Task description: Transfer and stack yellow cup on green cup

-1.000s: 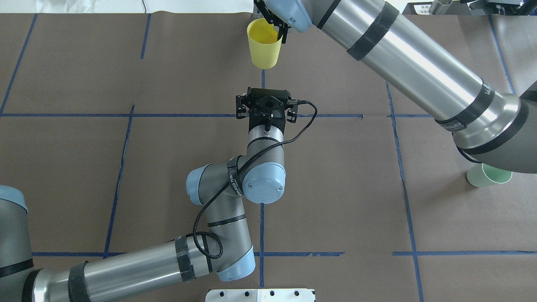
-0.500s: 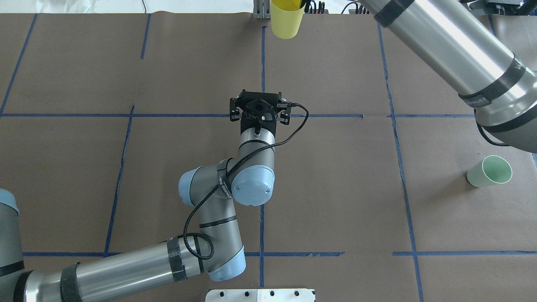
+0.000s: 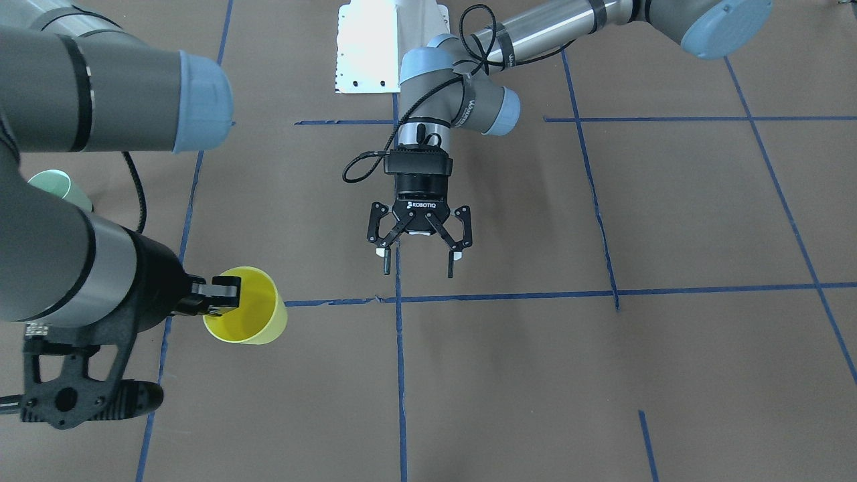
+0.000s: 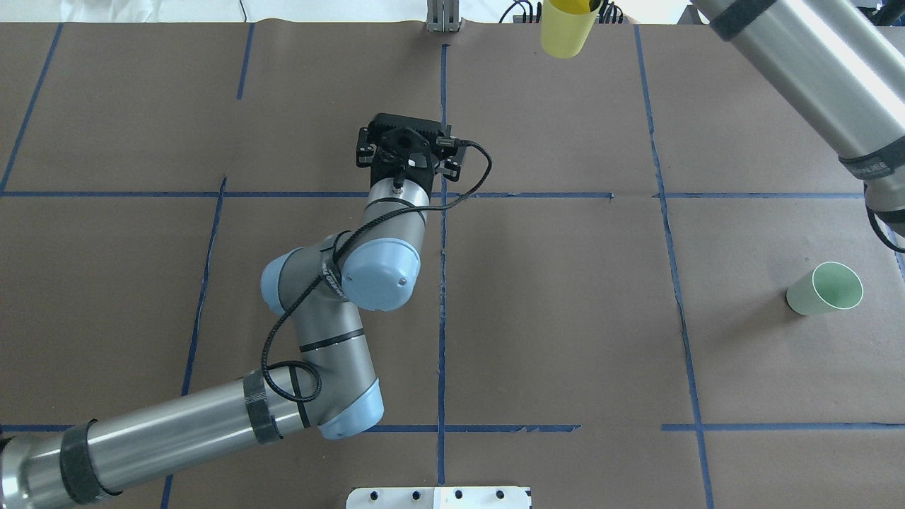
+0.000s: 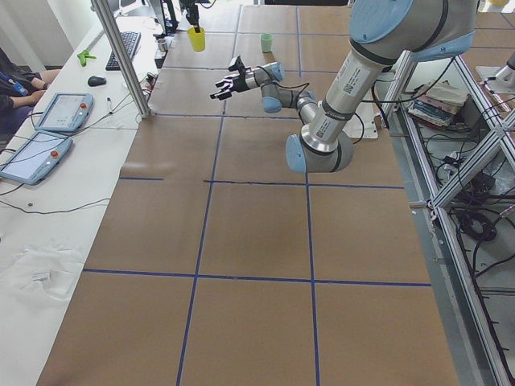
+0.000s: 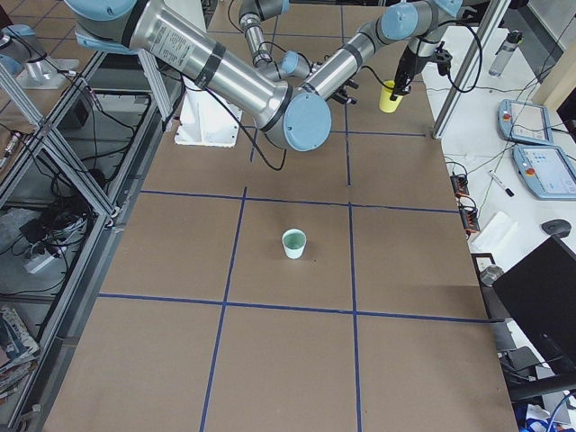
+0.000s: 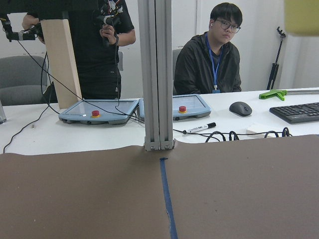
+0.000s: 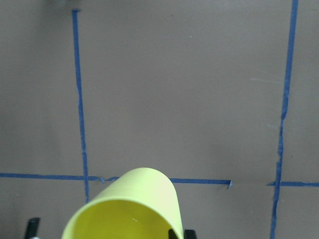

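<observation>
The bright yellow plastic tumbler (image 3: pixel 251 309) is clamped at its rim by the right gripper (image 3: pixel 218 300). The left gripper (image 3: pixel 418 268) is spread wide, empty. Overhead, the pale mint-green plastic tumbler (image 4: pixel 824 290) is seen at its four o'clock.

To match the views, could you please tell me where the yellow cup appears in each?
Front-facing: yellow cup, lower left, in right claw.
Overhead: cup, top edge, right of centre.
Exterior left: cup, top, left of centre.
Exterior right: cup, top, right of centre.
Left wrist: likely cup, blurred, top-right corner.
Right wrist: cup, bottom centre.
Shared landmark: blue tape grid.
</observation>
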Controlling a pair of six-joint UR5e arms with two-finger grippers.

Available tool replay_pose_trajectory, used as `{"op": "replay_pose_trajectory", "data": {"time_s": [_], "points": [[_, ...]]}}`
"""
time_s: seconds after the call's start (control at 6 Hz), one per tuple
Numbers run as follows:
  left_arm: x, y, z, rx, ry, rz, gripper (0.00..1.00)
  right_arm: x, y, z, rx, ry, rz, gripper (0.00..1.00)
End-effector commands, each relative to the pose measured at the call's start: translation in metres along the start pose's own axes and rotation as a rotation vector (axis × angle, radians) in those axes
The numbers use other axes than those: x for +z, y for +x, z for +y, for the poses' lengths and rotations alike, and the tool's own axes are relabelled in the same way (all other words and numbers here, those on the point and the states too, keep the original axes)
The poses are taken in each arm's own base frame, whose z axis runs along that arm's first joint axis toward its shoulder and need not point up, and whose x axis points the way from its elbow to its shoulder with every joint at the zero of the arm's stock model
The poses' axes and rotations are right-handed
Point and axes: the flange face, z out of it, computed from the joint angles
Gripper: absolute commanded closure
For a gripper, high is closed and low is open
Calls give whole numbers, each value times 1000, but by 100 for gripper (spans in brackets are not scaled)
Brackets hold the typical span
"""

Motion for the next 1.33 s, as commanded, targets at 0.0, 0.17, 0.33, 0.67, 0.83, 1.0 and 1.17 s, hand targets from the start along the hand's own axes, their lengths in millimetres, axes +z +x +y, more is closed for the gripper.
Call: {"op": "replay_pose_trajectory", "data": {"time_s": [0.0, 0.17, 0.33, 0.67, 0.83, 1.0, 1.17], "points": [[11, -69, -32, 98, -50, 24, 1, 12, 72, 24, -73, 25, 4, 100], [27, -102, -31, 113, -87, 2, 1, 24, 104, 61, -96, 42, -3, 100], [45, -151, -22, 122, -190, 5, 1, 30, 131, 94, -114, 57, -8, 100], [72, -212, -18, 165, -420, -93, 1, 36, 179, 164, -148, 90, 3, 100], [76, -235, -24, 141, -521, -82, 1, 38, 198, 193, -156, 96, 4, 100], [71, -284, -19, 135, -639, -29, 1, 50, 229, 224, -187, 82, 16, 100], [65, -342, -30, 143, -773, 27, 1, 58, 267, 251, -222, 75, 49, 100]]}}
